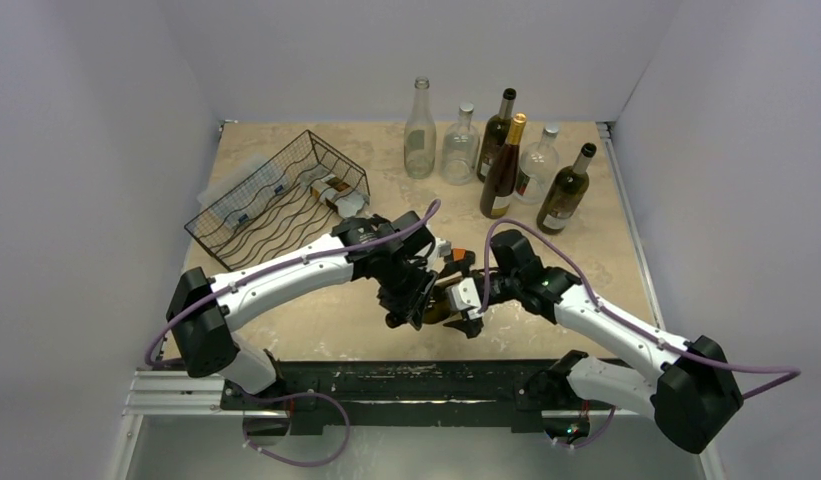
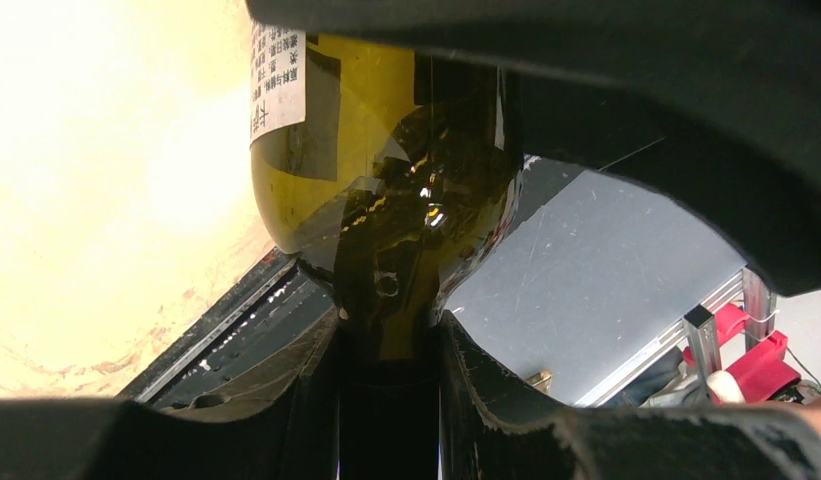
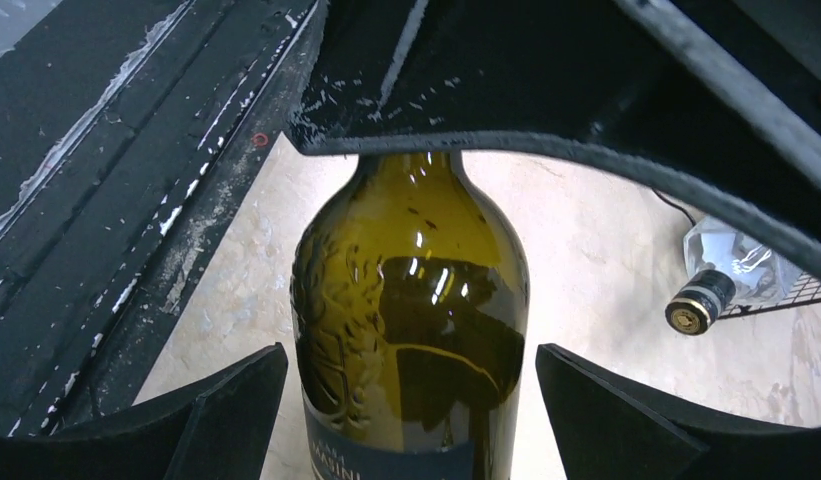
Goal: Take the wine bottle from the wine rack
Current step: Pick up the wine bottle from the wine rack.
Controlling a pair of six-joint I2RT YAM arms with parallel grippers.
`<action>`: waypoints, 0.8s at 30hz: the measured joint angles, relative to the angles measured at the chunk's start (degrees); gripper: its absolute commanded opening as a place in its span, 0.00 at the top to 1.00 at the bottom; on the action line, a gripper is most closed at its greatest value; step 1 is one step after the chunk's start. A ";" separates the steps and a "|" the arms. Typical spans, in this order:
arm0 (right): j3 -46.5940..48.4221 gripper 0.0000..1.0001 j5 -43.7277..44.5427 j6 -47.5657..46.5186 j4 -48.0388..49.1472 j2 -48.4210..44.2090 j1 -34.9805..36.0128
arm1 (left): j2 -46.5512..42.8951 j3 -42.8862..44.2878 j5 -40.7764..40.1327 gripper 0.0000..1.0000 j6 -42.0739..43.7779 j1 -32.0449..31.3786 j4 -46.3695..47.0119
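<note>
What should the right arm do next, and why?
Probably close the right gripper on the bottle: its open fingers flank it with gaps on both sides, while only the left gripper clamps the neck.

Wine bottle [image 3: 411, 330]: olive-green glass, glossy and smooth, with a raised relief pattern on the shoulder. Its label [image 2: 277, 80] is white paper, matt.
Wine rack [image 1: 276, 200]: thin black wire, looks like metal.
Counter [image 1: 586, 250]: beige, marbled, matt.
Left claw [image 2: 389, 400]: black, matt, edges finely pitted.
Base rail [image 3: 106, 200]: black, scuffed, with white flecks.
</note>
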 measured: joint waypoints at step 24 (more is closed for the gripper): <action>-2.47 0.05 2.71 1.70 5.33 0.35 1.42 | 2.82 1.97 3.32 1.00 -0.94 0.68 2.05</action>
